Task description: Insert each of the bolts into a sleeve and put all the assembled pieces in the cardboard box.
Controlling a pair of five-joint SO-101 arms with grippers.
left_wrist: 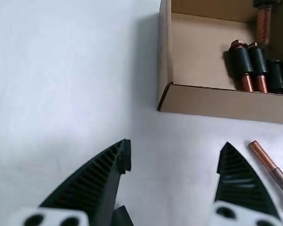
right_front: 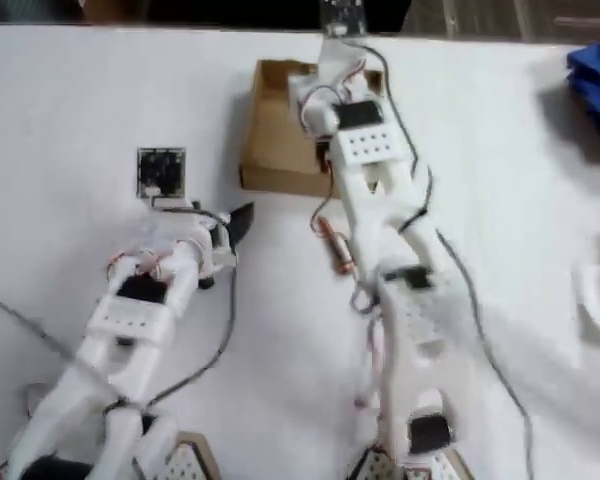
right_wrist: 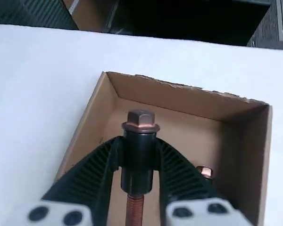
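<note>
While right pincer (right_wrist: 138,155) clamps a sleeved bolt (right_wrist: 139,123) above the box (right_wrist: 179,101), left pincer (left_wrist: 176,149) gapes wide over the desk (left_wrist: 61,70), bare bolt (left_wrist: 269,165) just beside. Assembled pieces (left_wrist: 247,63) lie in box.

Robotics lab setup: a white bench (right_front: 70,90) carries two white arms (right_front: 140,310) (right_front: 400,260) with exposed wiring (right_front: 228,310).
</note>
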